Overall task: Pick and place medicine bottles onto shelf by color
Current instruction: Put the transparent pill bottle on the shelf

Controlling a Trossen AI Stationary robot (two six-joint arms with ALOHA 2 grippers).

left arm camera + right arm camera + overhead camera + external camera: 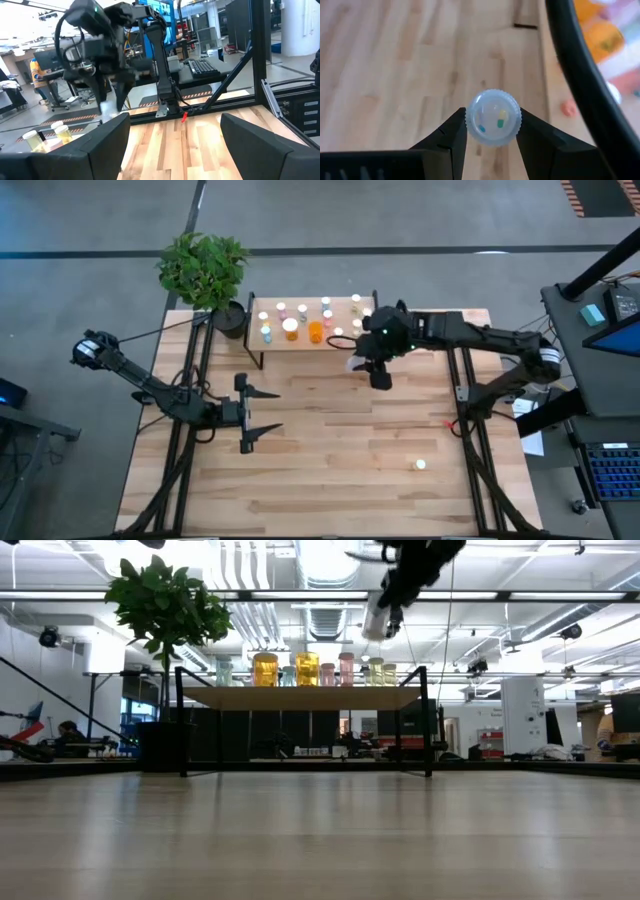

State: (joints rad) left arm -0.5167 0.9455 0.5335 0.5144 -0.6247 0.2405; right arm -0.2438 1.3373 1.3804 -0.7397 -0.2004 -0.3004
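Observation:
The shelf (275, 346) stands at the table's far middle, and several medicine bottles (300, 315) stand on its wood top, two of them orange (315, 332); the low view shows them in a row (305, 669). My right gripper (492, 125) hovers just in front of the shelf's right end (366, 368), shut on a pale bluish bottle (493, 118) high above the table (375, 622). One more pale bottle (420, 465) stands on the table near the right front. My left gripper (268, 412) waits open at the left middle, level, with nothing between its fingers. My right gripper pinches the pale bluish bottle by its ribbed round rim (470, 122) between the two fingers, one on each side. The fingers slant downward from the table's right. The bottle is lifted clear of the table, its round end facing the wrist camera.
A potted plant (205, 270) stands beside the shelf's far left corner. Black frame rails (465, 395) run along the table on both sides. A small red bit (447, 423) lies by the right rail. Bare wood lies across the table's middle and front (340, 470).

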